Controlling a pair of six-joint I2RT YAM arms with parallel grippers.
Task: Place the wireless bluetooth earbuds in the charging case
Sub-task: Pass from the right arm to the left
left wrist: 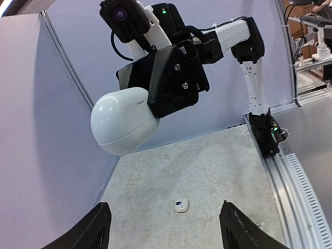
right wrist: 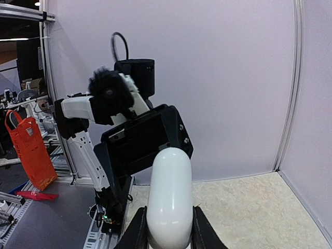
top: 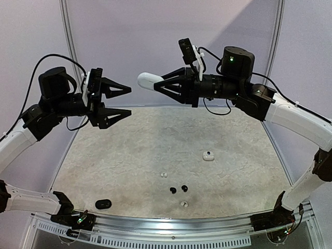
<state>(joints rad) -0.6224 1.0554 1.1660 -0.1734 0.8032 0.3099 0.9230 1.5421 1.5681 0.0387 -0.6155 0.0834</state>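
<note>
My right gripper (top: 157,84) is clamped on the white charging case (top: 146,81), held high over the table (top: 129,145). The case's long axis points leftward at my left gripper (top: 129,100), whose fingers stand apart with nothing between them (the case's free end sits just short of them). The earbuds (top: 173,190) lie loose on the table below, well apart from both grippers.
</note>
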